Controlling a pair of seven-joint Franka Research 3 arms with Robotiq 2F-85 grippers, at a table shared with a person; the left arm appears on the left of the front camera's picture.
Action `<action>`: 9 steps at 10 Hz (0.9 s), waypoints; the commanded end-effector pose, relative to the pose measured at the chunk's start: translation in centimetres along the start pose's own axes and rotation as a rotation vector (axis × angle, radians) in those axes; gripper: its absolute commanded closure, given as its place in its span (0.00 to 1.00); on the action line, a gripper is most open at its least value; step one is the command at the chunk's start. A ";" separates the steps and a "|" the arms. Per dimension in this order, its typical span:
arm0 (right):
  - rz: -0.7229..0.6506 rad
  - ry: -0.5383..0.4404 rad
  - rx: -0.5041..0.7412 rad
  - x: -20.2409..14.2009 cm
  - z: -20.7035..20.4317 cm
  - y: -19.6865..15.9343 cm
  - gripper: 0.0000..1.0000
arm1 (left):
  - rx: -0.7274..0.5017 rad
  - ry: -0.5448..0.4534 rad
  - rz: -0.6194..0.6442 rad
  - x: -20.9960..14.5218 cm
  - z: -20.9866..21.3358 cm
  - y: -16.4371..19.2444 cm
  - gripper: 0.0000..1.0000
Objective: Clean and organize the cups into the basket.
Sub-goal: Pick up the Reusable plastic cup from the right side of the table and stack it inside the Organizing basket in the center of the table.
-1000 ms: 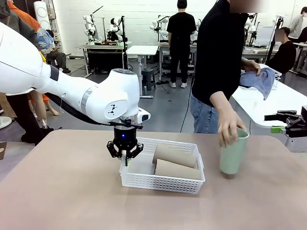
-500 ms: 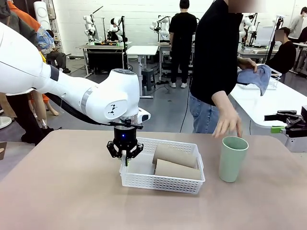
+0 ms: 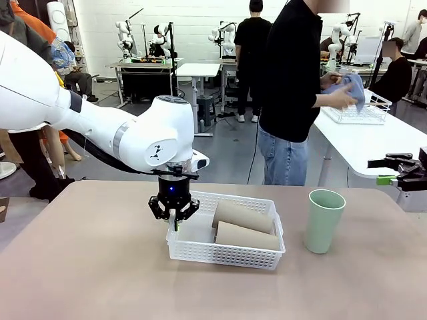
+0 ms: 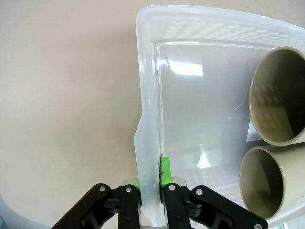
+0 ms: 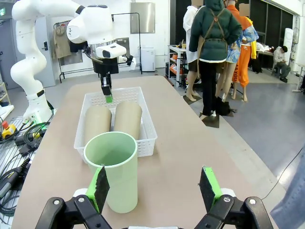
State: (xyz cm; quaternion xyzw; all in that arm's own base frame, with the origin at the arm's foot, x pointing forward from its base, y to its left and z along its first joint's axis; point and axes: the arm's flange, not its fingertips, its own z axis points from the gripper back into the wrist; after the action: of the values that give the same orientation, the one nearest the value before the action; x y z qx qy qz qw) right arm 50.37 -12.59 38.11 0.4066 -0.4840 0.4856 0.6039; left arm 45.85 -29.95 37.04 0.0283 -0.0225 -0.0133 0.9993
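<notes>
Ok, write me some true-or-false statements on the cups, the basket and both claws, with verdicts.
1. Two brown cups lie on their sides in the basket. True.
2. The third cup lies in there too. False: the green cup stands upright on the table, outside the basket.
3. The left claw is clamped on the basket's end wall. True.
4. The other claw grips a cup. False: the right claw is open, holding nothing.

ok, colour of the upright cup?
The upright cup is pale mint green; right wrist view shows it best.
</notes>
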 end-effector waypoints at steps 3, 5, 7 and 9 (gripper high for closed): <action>-0.003 -0.007 0.007 0.0 -0.2 0.5 0.00 | 0.003 -0.006 0.004 0.0 0.2 -0.1 1.00; -0.003 -0.007 0.007 0.0 -0.2 0.5 0.00 | 0.003 -0.006 0.004 0.0 0.2 -0.1 1.00; 0.000 0.000 0.000 0.0 0.0 0.0 0.00 | 0.003 -0.006 0.004 0.0 0.2 -0.1 1.00; -0.032 0.057 0.067 -4.1 -1.5 -0.4 0.00 | 0.003 -0.006 0.004 0.0 0.2 -0.1 1.00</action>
State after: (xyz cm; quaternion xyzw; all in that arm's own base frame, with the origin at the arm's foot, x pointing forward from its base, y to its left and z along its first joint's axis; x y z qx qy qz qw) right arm 50.36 -12.39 36.07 0.4171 -0.4645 0.4886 0.6095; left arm 45.86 -29.95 37.04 0.0283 -0.0225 -0.0133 0.9993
